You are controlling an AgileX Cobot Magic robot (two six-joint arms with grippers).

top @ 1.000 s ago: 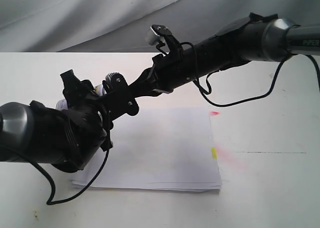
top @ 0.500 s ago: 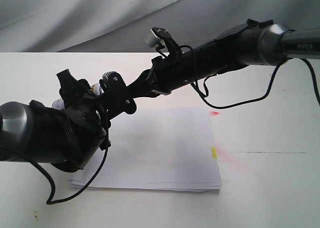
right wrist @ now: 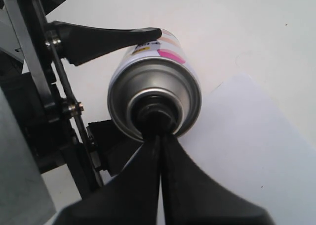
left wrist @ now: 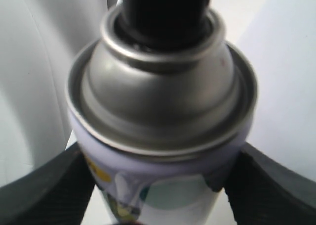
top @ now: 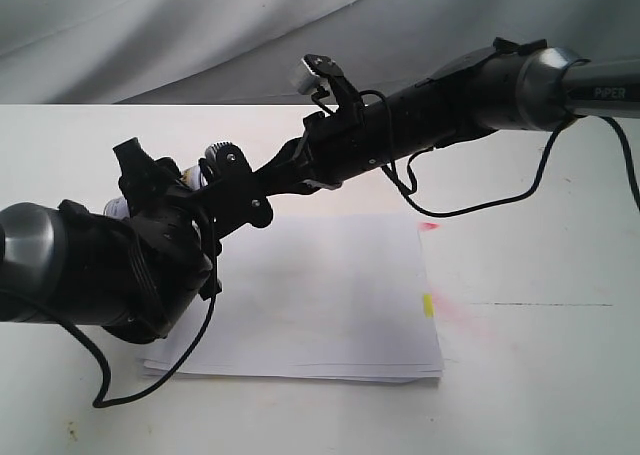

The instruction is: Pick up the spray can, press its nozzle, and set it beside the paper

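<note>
The spray can (left wrist: 163, 101) hangs above the table, its silver dome and white dotted label filling the left wrist view. My left gripper (left wrist: 158, 185) is shut on its body, one black finger (left wrist: 42, 195) on each side. In the right wrist view the can (right wrist: 155, 94) shows from its top end. My right gripper (right wrist: 159, 133) is shut, its joined fingertips touching the black nozzle (right wrist: 157, 115). In the exterior view both grippers meet at the left: the left gripper (top: 165, 190) (top: 222, 170) and the right gripper mostly hide the can (top: 192, 177). The paper (top: 330, 295) lies flat below them.
A white table (top: 540, 375) carries the paper, with pink (top: 430, 226) and yellow (top: 428, 305) marks at the paper's right edge. Grey cloth (top: 150, 35) hangs behind. The right arm (top: 450, 100) stretches across from the upper right. A black cable (top: 110, 375) loops from the left arm.
Both grippers and the can have barely moved in the exterior view. For the last half second nothing visibly moves.
</note>
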